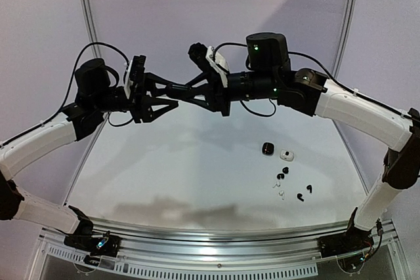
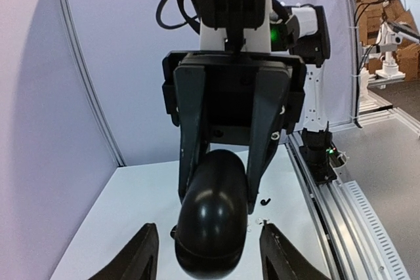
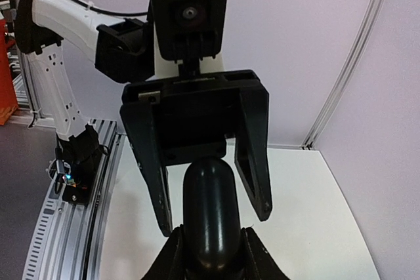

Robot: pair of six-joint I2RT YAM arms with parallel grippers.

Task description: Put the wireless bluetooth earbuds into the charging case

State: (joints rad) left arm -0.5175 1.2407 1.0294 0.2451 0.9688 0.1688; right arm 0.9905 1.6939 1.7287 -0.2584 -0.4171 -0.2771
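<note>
Pale lilac wall panels (image 1: 197,4) stand behind the white bench (image 1: 197,168), joined by slim white poles (image 1: 86,4). An aluminium rail (image 1: 230,244) edges the near side. Beyond lie grey floor (image 2: 390,145) and stacked cardboard boxes (image 2: 365,1).

Both arms are lifted up high and bend in toward each other. The left arm (image 1: 39,142) comes up from the left side, and the right arm (image 1: 357,109) comes from the right side. Their two tools meet nose to nose in the middle. The right tool (image 3: 211,234) has its two fingers pressed tight on both sides of a black case (image 3: 209,208). The left tool (image 2: 209,227) has its fingers spread wide, one on each side of the case, with a small gap on each side.
</note>
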